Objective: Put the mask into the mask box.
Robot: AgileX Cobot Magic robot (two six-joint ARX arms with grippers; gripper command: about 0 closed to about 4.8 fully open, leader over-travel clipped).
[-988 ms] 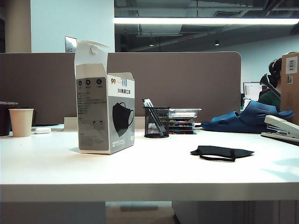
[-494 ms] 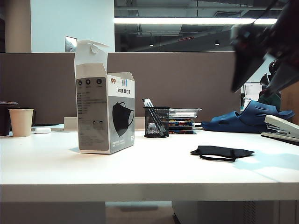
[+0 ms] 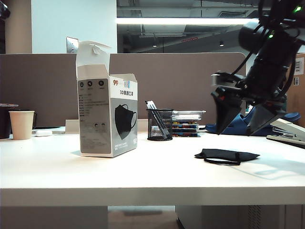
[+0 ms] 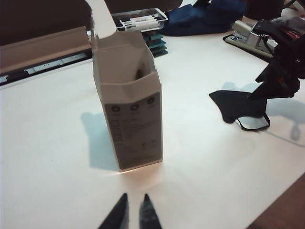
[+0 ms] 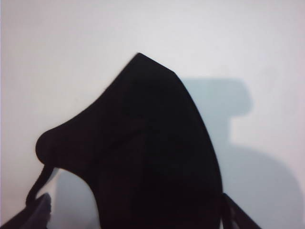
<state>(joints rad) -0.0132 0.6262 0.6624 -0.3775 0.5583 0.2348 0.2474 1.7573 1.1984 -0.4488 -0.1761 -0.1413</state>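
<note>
1. Right pincer (image 3: 243,125) hangs above the mask (image 3: 227,155), its two dark fingers spread wide apart and pointing down, not touching the fabric.
2. Left pincer (image 4: 133,212) shows only in its own wrist view, fingertips drawn nearly together with a thin slit between them, holding nothing, short of the mask box (image 4: 127,102).
3. That mask lies flat on the white bench (image 3: 143,176), right of centre in the exterior view, an ear loop curling out at its near edge.
4. Well left of it, the mask box (image 3: 107,114) stands upright with its top flap raised and its mouth open.
5. Between box and mask, farther back, sits a black mesh pen cup (image 3: 159,124).
</note>
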